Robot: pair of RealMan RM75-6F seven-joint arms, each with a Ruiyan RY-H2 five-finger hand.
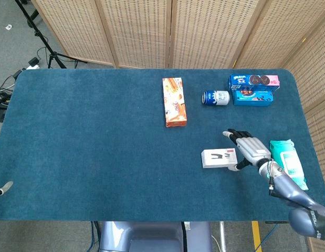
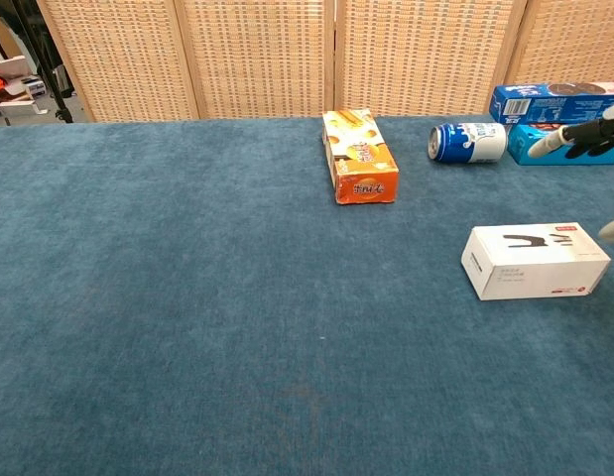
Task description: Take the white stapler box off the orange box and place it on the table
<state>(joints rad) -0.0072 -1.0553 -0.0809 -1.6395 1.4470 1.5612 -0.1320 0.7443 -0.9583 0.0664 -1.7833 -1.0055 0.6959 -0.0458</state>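
Right hand: the grey robot hand [image 1: 250,149] is spread, fingers apart, holding nothing, just right of the stapler box.
Left hand: only a small tip [image 1: 3,187] shows at the near left table edge; cannot tell its state.
Stapler box: the white rectangular cardboard stapler box [image 2: 534,260] lies flat on the blue felt table [image 1: 88,142], near right.
Orange box: the orange rectangular carton [image 1: 174,102] lies flat, far centre, well apart from the stapler box.
Far right: a blue drink can [image 1: 215,97] on its side beside stacked blue biscuit boxes [image 1: 252,90].
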